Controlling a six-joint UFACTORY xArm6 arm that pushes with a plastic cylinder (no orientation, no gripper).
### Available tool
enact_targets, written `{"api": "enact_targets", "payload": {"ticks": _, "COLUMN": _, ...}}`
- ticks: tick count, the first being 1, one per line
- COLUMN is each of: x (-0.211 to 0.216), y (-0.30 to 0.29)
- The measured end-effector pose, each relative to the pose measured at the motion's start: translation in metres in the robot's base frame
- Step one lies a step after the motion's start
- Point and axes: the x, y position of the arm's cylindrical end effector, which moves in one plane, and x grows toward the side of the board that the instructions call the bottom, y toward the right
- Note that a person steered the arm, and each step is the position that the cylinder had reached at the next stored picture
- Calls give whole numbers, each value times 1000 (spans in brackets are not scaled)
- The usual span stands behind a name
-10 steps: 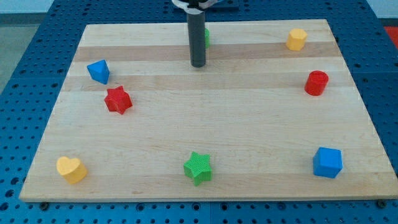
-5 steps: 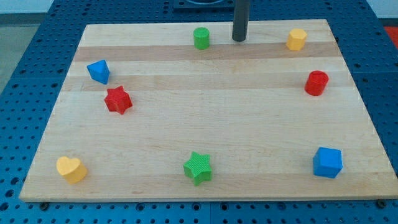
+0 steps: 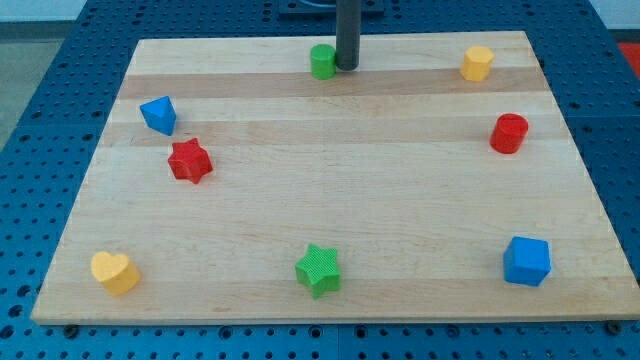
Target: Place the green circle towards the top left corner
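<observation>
Nearest to us, along the view's bottom edge of the wooden board (image 3: 330, 200), a yellow heart (image 3: 114, 272) is lying at the left, a green star (image 3: 319, 269) near the middle and a blue cube (image 3: 527, 261) at the right. Going farther up, a red star (image 3: 189, 160) and a blue block (image 3: 158, 114) with slanted faces are sitting close together on the left side, and a red cylinder (image 3: 509, 133) is standing at the right side. At the far edge, a yellow block (image 3: 477, 63), perhaps a hexagon, is resting near the top right corner.

The task's thing, the green circle (image 3: 322, 61), is standing at the top edge, about in the middle of the board's width, well apart from the top left corner. We are holding our tip (image 3: 346, 66) just beside it on the view's right, touching it or almost touching; we cannot tell which. We are carrying no claw, only the dark rod, so there is nothing wide, narrow or holding to report.

We are judging that the approach step is finishing and the push is about to begin. The next move is calling for a straight slide towards the view's left along the top edge, keeping the tip behind the middle of the circle so that it is not rolling off sideways or going over the board's edge. The path to the corner is looking free of other blocks.
</observation>
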Motion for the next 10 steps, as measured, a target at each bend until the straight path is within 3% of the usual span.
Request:
{"api": "enact_targets", "payload": {"ticks": 6, "x": 19, "y": -88}}
{"api": "enact_targets", "payload": {"ticks": 8, "x": 4, "y": -21}}
{"api": "enact_targets", "payload": {"ticks": 10, "x": -14, "y": -37}}
